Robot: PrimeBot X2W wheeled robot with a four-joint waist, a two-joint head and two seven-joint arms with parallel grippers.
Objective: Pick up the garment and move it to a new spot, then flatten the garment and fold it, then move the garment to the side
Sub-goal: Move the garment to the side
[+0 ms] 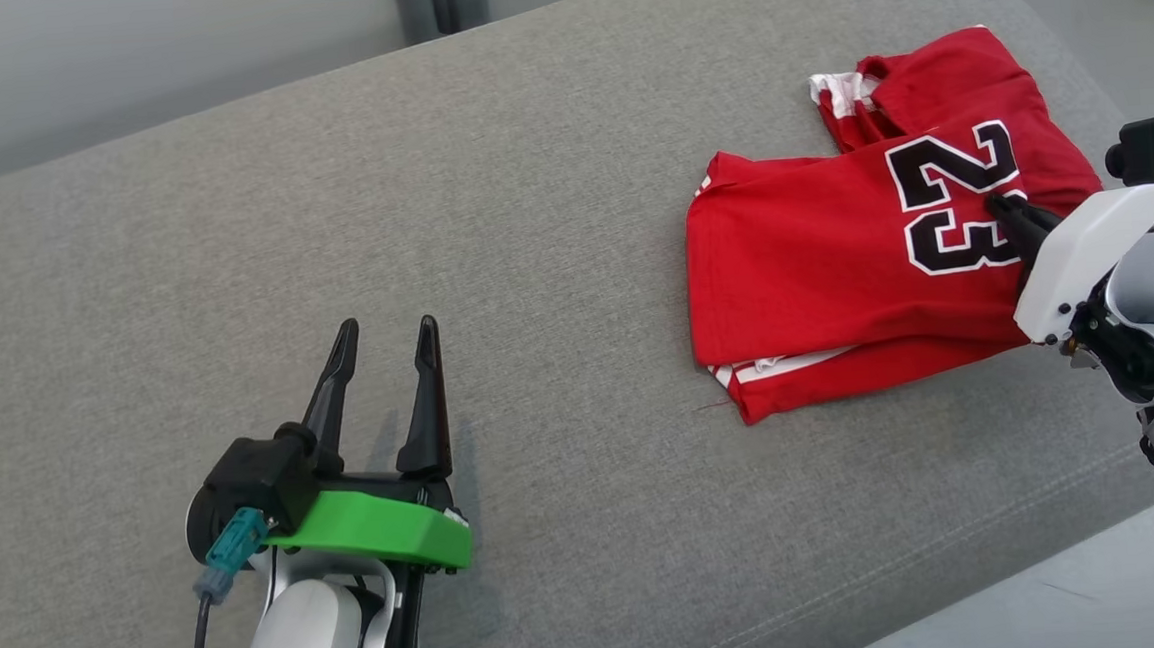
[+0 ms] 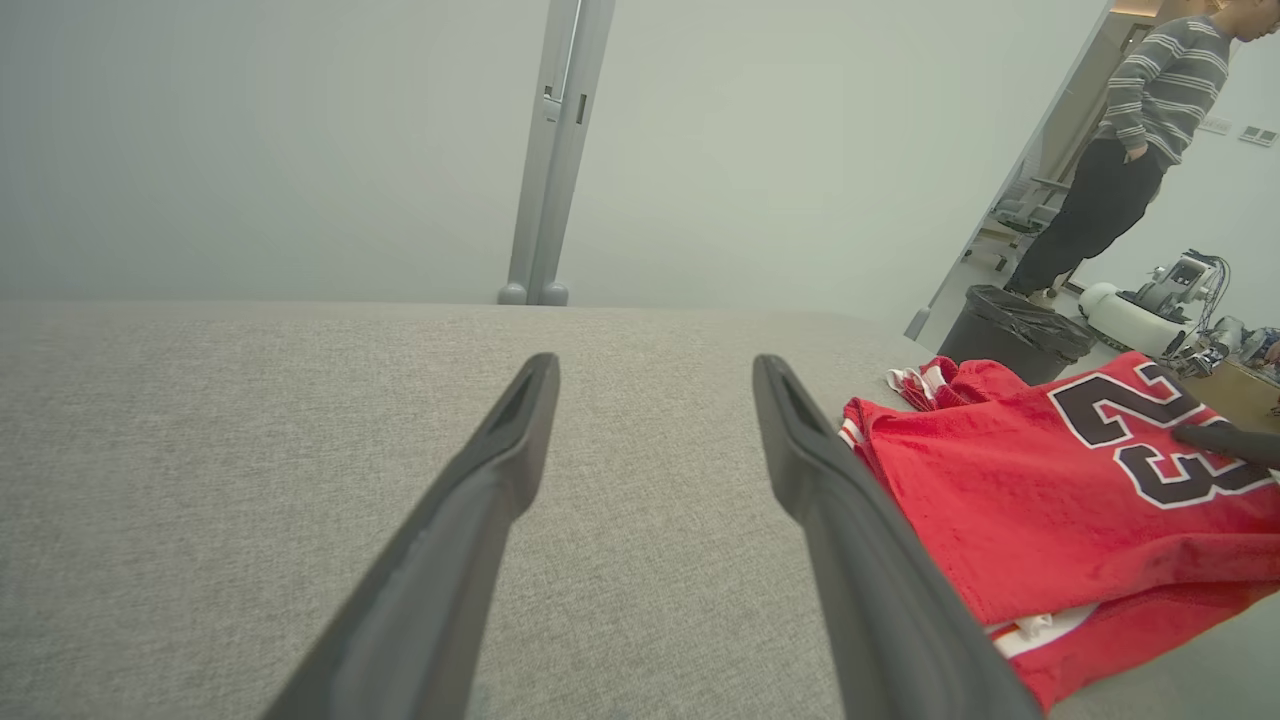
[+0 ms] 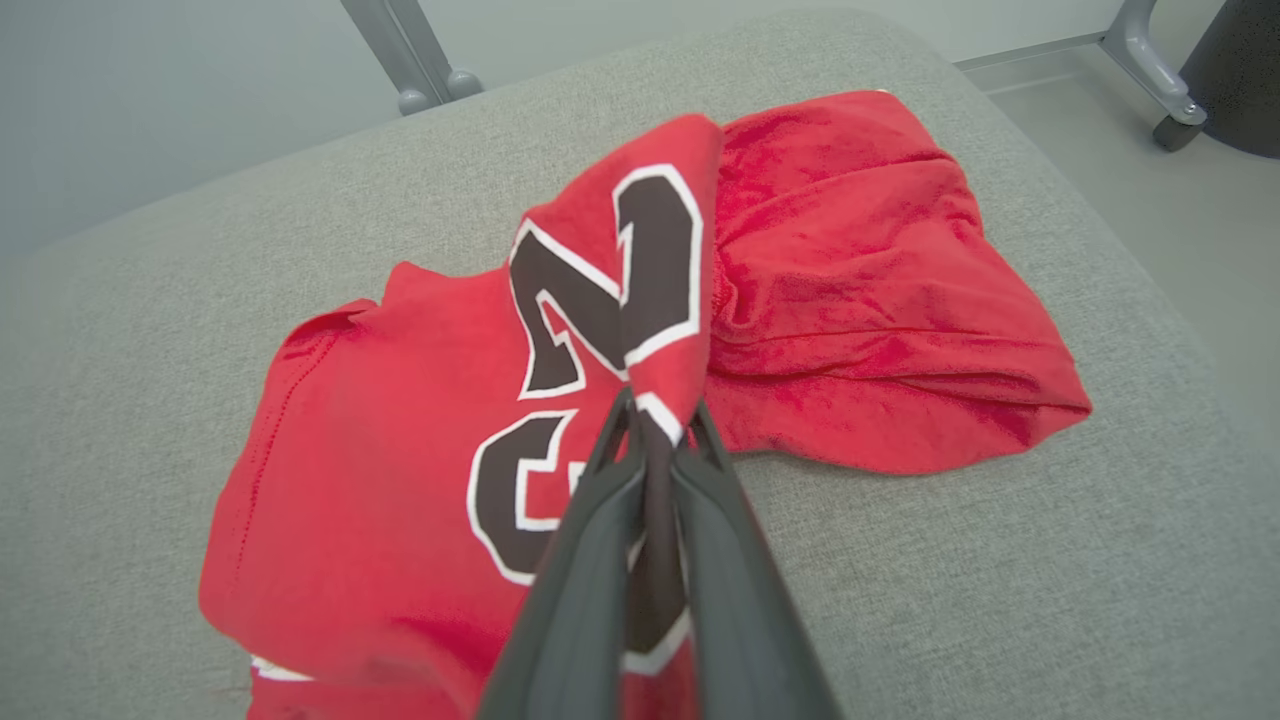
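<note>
Near the far right corner of the grey cushion: red garment, partly folded, a fold at its number pinched in the right gripper, reaching in from the right edge. Left gripper spread, empty, near the front edge. Black bin beyond, contents unseen.

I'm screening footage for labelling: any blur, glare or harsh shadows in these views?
Head view: soft even light, shirt sharp, a faint shadow by the left end effector. Left wrist view: wall hazy and featureless, no glare. Right wrist view: near fingers slightly soft, shirt number crisp.
</note>
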